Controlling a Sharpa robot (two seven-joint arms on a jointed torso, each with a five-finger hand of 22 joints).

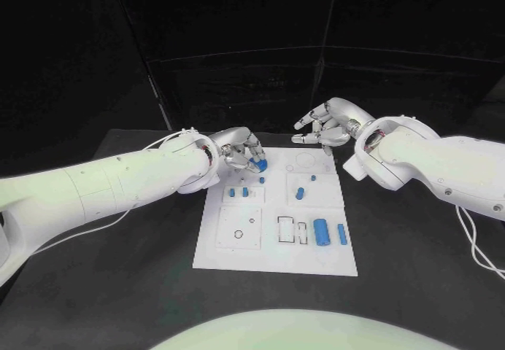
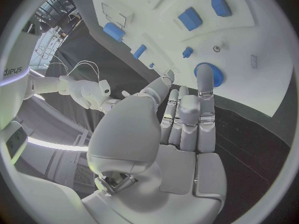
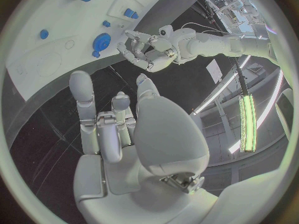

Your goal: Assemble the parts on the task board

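The white task board (image 1: 276, 251) lies in the middle of the black table. My left hand (image 1: 238, 153) hovers over its far left corner, fingers bent. One fingertip (image 2: 204, 75) sits at the rim of a blue gear (image 2: 216, 74) that lies flat on the board (image 2: 264, 32); contact is unclear. The gear (image 3: 101, 41) rests under that hand's fingers. My right hand (image 1: 326, 125) stays past the board's far right corner, off the board, fingers (image 3: 82, 92) loosely bent and holding nothing. A blue block (image 1: 321, 231), a blue cylinder (image 1: 342, 233) and several smaller blue pieces lie on the board.
The black table (image 1: 116, 284) runs wide on both sides of the board. Thin white cables (image 1: 476, 244) trail from my right arm over the table's right side, and another cable (image 1: 118, 216) hangs under my left arm.
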